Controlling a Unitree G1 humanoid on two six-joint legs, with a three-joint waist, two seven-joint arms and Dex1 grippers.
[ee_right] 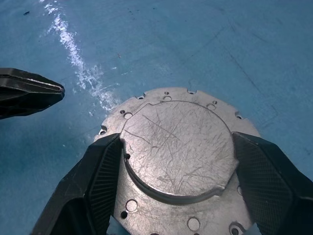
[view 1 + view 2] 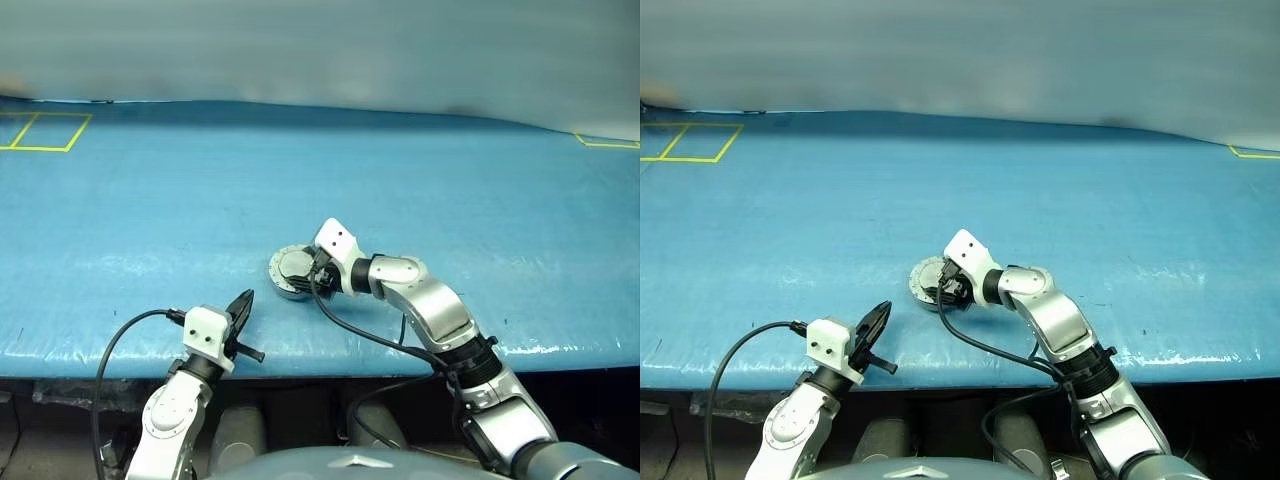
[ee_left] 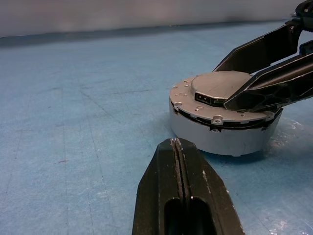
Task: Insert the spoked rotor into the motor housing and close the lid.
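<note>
The motor housing point(image 3: 220, 139) stands on the blue table near its front edge. The lid point(image 3: 212, 85) lies flat on top of it, plain grey side with the raised centre facing up. My right gripper point(image 1: 177, 142) reaches down over it from the right, one finger pressed against each side of the raised centre. My left gripper point(image 2: 245, 300) is shut and empty, held level in front of and to the left of the housing, a short way from it. Its closed tip point(image 1: 29, 93) also appears in the right wrist view. The spoked rotor is hidden.
Blue sheeting covers the table point(image 2: 150, 220), whose front edge point(image 2: 120, 350) runs just below the left gripper. Yellow tape squares point(image 2: 40, 130) mark the far left corner, and another tape mark point(image 2: 605, 142) sits at the far right.
</note>
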